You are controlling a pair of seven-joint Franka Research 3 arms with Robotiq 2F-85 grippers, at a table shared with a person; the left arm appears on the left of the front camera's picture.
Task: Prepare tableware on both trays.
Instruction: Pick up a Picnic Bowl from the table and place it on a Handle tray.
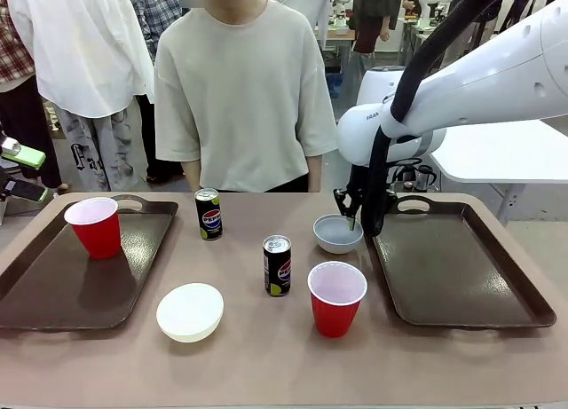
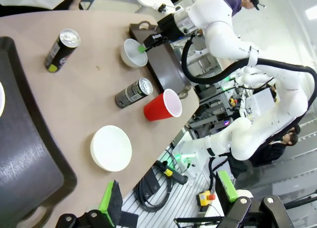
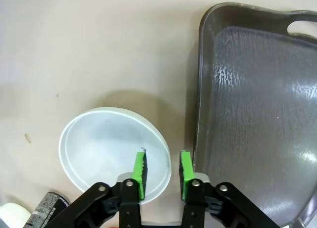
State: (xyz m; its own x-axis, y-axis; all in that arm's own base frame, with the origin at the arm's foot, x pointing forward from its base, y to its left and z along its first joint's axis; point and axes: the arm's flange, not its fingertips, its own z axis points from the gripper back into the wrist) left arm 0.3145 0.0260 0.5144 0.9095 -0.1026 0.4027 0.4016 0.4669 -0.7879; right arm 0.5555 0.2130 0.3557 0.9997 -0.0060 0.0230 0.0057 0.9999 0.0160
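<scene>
Pads [image 3: 140, 171] of the right gripper [image 3: 162, 163] straddle the rim of the grey-white bowl [image 3: 99, 144], one inside, one outside, narrowly apart; whether they pinch it I cannot tell. The bowl sits on the table [image 1: 266, 360], just beside the right tray [image 3: 247, 89]. The left gripper [image 2: 173, 213] hangs spread wide. One red cup [image 1: 93, 227] stands on the left tray [image 1: 53, 285]. The other cup [image 1: 336, 298], the far can [image 1: 209, 214], the near can [image 1: 277, 265] and the cream bowl [image 1: 190, 311] stand between the trays.

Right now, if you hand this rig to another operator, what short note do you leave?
Left gripper: open, holding nothing.
Right gripper: fingers astride the rim of the grey-white bowl, beside the right tray; grip not clearly tight.
Done: one red cup stands on the left tray.
To do: this bowl, cream bowl, far Pepsi can, near Pepsi can, second red cup, all on the table.
</scene>
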